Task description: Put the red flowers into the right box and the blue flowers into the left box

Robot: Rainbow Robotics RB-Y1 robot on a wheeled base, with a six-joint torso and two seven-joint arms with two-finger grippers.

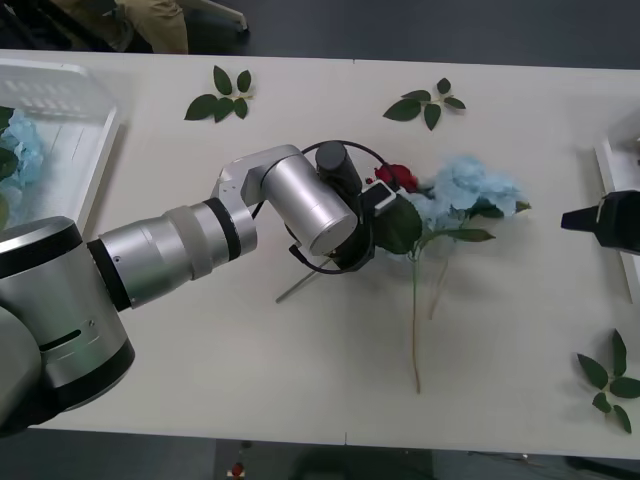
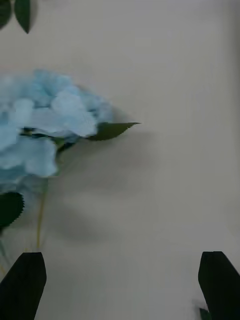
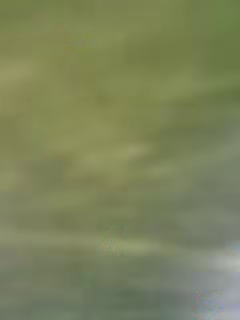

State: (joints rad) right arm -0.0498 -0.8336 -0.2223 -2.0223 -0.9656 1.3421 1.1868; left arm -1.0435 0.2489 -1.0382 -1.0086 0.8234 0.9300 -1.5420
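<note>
A red flower [image 1: 397,177] lies mid-table, its thin stem [image 1: 415,320] trailing toward me and to the left. A blue flower [image 1: 470,187] [image 2: 45,125] lies touching its right side. My left gripper [image 1: 388,204] is down over the red flower's stem, hidden under the wrist; the left wrist view is a close green blur. My right gripper [image 1: 578,218] [image 2: 121,285] hovers open and empty to the right of the blue flower. The left box [image 1: 100,150] at the far left holds another blue flower [image 1: 18,150]. The right box [image 1: 612,170] shows its rim at the right edge.
Loose green leaf sprigs lie at the back left [image 1: 222,95], the back middle [image 1: 428,103] and the near right corner [image 1: 610,385]. A thin stem [image 1: 298,288] pokes out from under my left arm. The near middle of the table is bare.
</note>
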